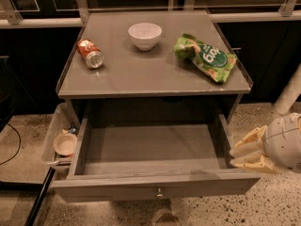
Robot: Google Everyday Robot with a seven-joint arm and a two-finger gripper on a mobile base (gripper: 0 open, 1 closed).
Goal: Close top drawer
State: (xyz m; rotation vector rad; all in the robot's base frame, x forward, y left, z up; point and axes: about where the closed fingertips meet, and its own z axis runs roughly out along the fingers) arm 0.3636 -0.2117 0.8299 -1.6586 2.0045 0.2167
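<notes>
The top drawer (pixel 117 188) of the grey table is pulled far out toward me. Its inside is bare, and its flat front carries one small round metal knob (pixel 159 192) at the centre. My gripper (pixel 235 155), cream-coloured on a white wrist, is low at the right. It points left and sits just beside the drawer's right front corner, at about the height of the drawer's rim. No other drawer fronts show.
On the tabletop (pixel 155 79) a red soda can (pixel 90 53) lies on its side, a white bowl (pixel 145 34) stands, and a green chip bag (pixel 205 57) lies. A clear bin (pixel 52 131) with a small bowl (pixel 64 144) sits left of the drawer. A white post (pixel 289 95) stands at right.
</notes>
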